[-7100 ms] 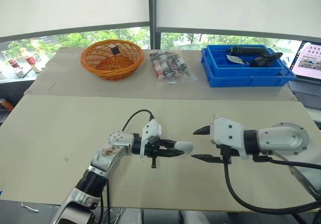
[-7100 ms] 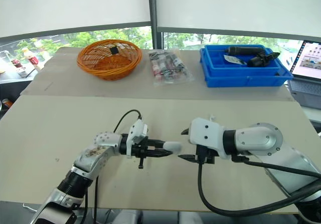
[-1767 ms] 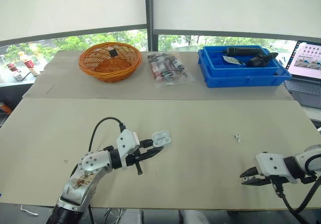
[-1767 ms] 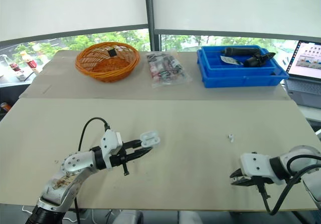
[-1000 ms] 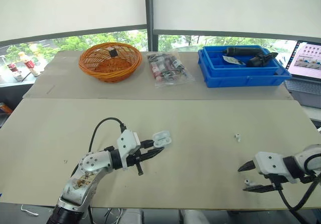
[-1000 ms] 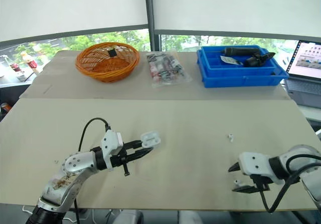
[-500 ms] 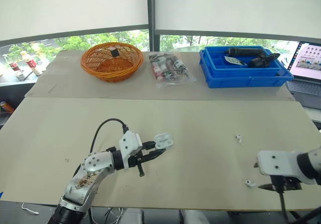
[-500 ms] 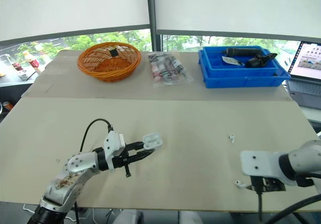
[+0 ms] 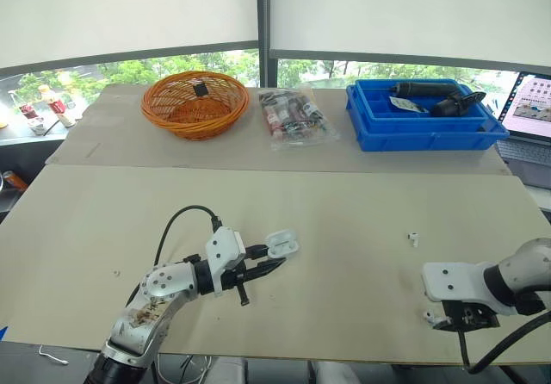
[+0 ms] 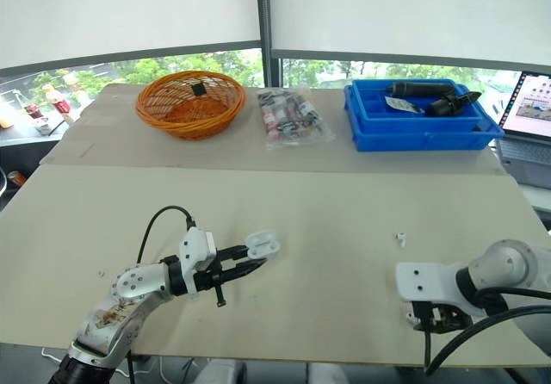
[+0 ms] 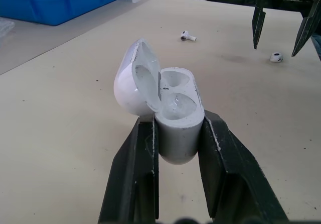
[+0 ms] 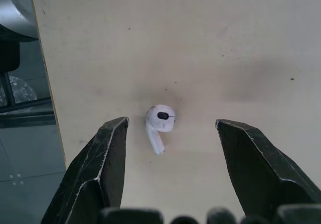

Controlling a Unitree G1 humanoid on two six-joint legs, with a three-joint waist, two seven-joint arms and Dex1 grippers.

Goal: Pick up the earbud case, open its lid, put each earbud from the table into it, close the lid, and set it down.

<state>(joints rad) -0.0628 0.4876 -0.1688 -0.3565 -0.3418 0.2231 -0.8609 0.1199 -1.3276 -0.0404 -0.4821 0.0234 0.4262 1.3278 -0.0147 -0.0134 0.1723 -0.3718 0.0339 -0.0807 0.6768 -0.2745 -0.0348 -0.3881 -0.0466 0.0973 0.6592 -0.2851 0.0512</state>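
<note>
Holding the earbud case (image 9: 281, 244) off the table (image 9: 344, 195), the left tool (image 9: 263, 263) is clamped on its base; the lid is swung open and both sockets look empty. The right tool (image 12: 171, 123), spread wide, points down around one earbud (image 12: 159, 118) near the table's front edge. The other earbud (image 9: 414, 239) lies farther back, apart. To my eye both insertions, closing and setting down are yet to do.
</note>
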